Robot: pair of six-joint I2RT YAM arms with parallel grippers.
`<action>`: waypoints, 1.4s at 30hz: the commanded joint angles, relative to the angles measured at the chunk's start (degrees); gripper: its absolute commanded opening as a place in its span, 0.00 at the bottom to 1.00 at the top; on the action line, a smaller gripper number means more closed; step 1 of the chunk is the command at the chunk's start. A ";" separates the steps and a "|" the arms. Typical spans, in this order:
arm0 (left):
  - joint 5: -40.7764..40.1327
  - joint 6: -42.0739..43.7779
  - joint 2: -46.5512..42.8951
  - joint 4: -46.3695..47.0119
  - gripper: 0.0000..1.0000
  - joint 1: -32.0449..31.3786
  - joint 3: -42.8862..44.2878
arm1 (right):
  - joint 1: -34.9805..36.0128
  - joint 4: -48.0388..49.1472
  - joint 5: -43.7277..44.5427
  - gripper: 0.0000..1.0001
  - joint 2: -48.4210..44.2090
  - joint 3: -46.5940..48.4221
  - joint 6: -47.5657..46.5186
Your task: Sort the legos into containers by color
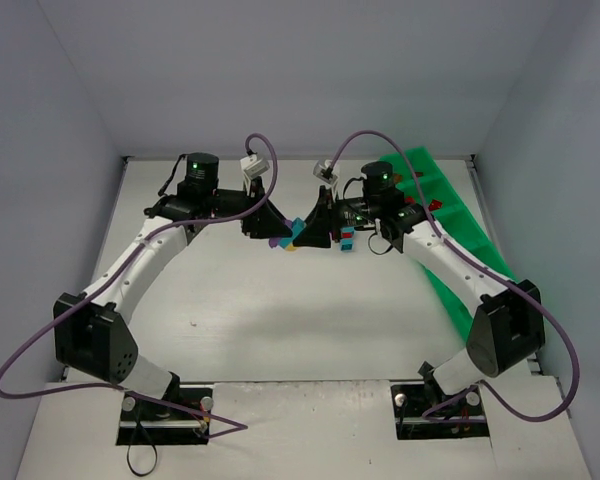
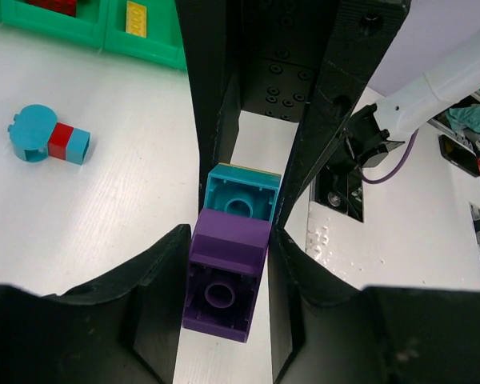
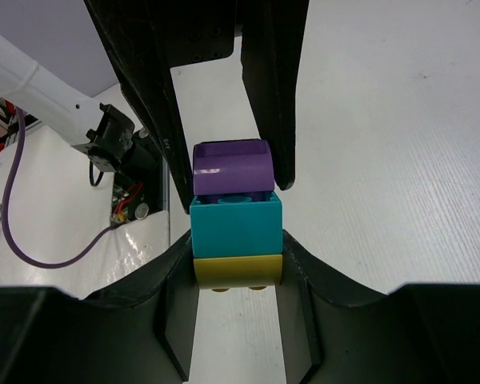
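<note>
My two grippers meet above the middle of the table on one small stack of legos. My left gripper (image 1: 275, 230) (image 2: 230, 238) is shut on the purple brick (image 2: 226, 272) (image 3: 230, 170). My right gripper (image 1: 316, 232) (image 3: 237, 245) is shut on the teal brick (image 3: 236, 227) (image 2: 242, 195) and the yellow brick (image 3: 237, 270) under it. A teal stud shows between purple and teal, so the purple sits only partly on. The green tray (image 1: 458, 215) (image 2: 80, 34) lies at the right.
A second joined piece of teal, red and teal (image 2: 50, 142) (image 1: 348, 238) lies on the table close beside my right gripper. The tray holds a yellow brick (image 2: 136, 18) and red bricks (image 2: 56, 6) (image 1: 432, 205) in separate compartments. Grey walls enclose the table.
</note>
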 commanded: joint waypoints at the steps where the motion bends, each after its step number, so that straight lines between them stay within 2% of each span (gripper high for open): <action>1: -0.22 2.18 0.06 1.51 0.22 -0.76 2.99 | 0.35 3.93 -2.04 0.00 0.09 3.80 -0.46; 3: 0.13 2.18 0.24 1.78 0.11 -1.02 3.08 | 0.35 3.93 -2.13 0.00 0.53 3.98 -0.46; 6: 0.13 2.26 0.15 2.13 0.00 -0.93 3.08 | 0.35 3.84 -2.22 0.09 0.89 3.98 -0.37; 9: -0.31 2.44 -0.20 2.66 0.00 -0.93 2.64 | 0.35 3.58 -2.22 0.26 0.89 3.72 -0.54; 10: -0.31 2.44 -0.29 2.83 0.00 -0.93 2.46 | 0.27 3.23 -2.22 0.36 0.89 3.46 -0.63; 13: -0.40 2.35 -0.46 3.01 0.00 -0.85 2.46 | 0.27 2.44 -2.31 0.43 0.80 3.10 -1.16; 25: -2.06 2.35 -0.73 2.92 0.00 -0.84 2.81 | 0.27 -0.55 -1.61 0.41 -0.17 1.96 -2.83; 33: -2.68 2.35 -1.08 2.66 0.00 -0.67 3.34 | 0.18 -2.13 -0.38 0.47 -0.96 1.52 -4.85; 34: -2.77 2.35 -1.16 2.66 0.00 -0.76 3.34 | 0.18 -2.57 -0.38 0.52 -1.05 1.43 -5.03; 35: -2.77 2.35 -1.08 2.66 0.00 -0.67 3.34 | 0.18 -2.66 -0.38 0.53 -1.05 1.43 -5.12; 38: -2.68 2.27 -1.17 2.57 0.00 -0.67 3.51 | 0.18 -2.75 0.06 0.53 -1.31 1.08 -5.47; 42: -2.42 2.27 -1.25 2.48 0.00 -0.76 3.51 | 0.09 -2.75 0.15 0.44 -1.31 0.99 -5.56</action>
